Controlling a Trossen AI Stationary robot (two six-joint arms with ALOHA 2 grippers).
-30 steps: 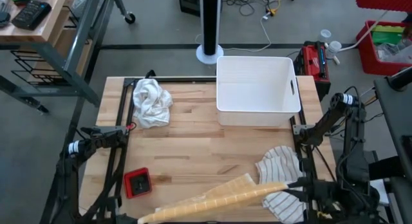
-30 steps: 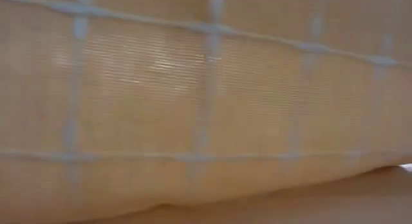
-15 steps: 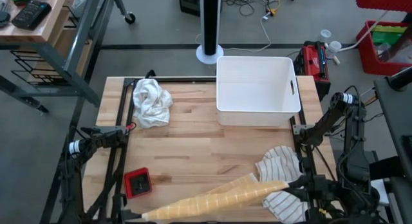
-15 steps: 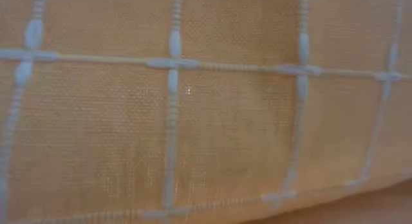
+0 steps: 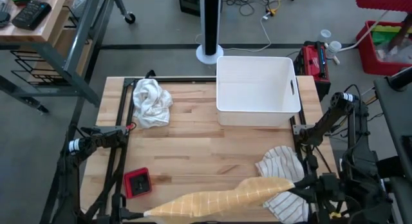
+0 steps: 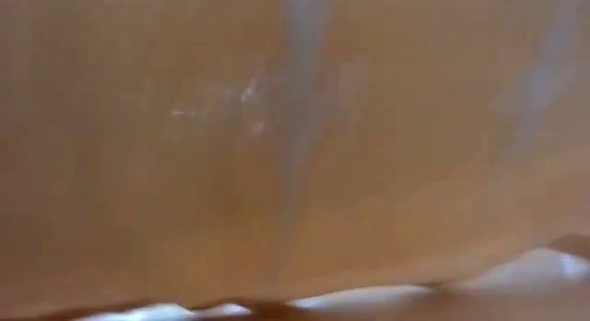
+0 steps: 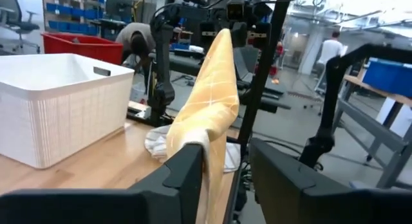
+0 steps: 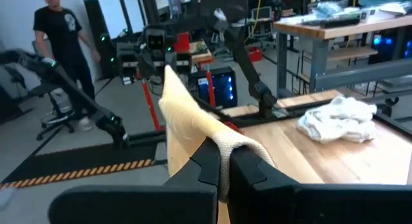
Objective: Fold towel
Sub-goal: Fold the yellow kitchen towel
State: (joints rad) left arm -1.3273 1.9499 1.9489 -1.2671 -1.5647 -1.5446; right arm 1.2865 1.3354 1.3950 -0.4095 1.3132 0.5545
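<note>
- your right hand is clamped on one end and your left hand is opening at the other end of the yellow towel, stretched in the air along the desk's near edge.
- pull unevenly and a corner could slip free (the cloth hangs twisted).
- the striped cloth lies under the right end and may snag.
- open room lies mid-desk, short of the white bin and white cloth.
</note>
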